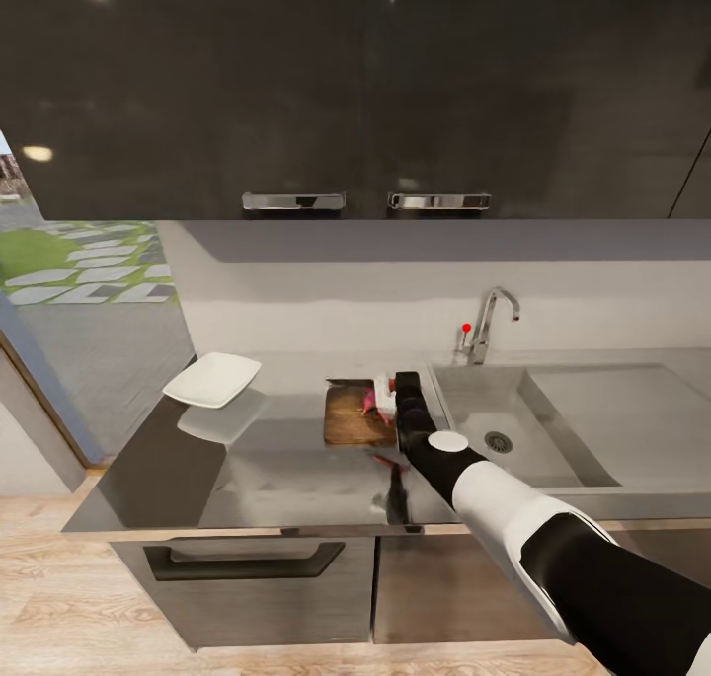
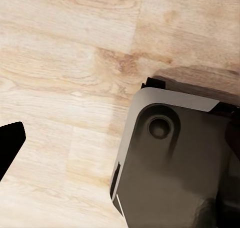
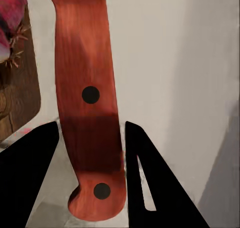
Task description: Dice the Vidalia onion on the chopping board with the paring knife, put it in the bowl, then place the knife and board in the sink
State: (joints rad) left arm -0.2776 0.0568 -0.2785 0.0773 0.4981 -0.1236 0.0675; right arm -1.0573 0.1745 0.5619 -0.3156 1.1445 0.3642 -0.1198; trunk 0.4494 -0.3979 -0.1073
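The onion [image 1: 371, 401], a small pinkish bulb, is seen lying on the right part of the chopping board [image 1: 348, 417], close to the board's right edge. In the right wrist view a pink patch with thin rootlets, the onion [image 3: 11, 23], is seen at the frame's edge over the brown wood of the board [image 3: 22, 96]. Just beside it the knife [image 3: 89, 106] is shown from above: its reddish handle, set with three dark rivets, lies between the two dark fingers of the right gripper [image 3: 92, 163], which are drawn close against its sides, so the knife appears to be held. The blade is not shown there. In the head view the right gripper [image 1: 388, 400] is placed at the board's right edge, touching or nearly touching the onion, with the arm reaching in from the lower right.

The board rests on the dark glossy countertop [image 1: 247, 479], just left of the sink [image 1: 592, 410]. The tap [image 1: 489, 323] with its red knob stands behind the basin. The white bowl [image 1: 212, 378] sits well apart, at the counter's left end.

In the left wrist view, light wooden floor [image 2: 65, 63] and a grey part of the robot's base [image 2: 175, 163] are seen; whether the left gripper is wide or narrow cannot be told.
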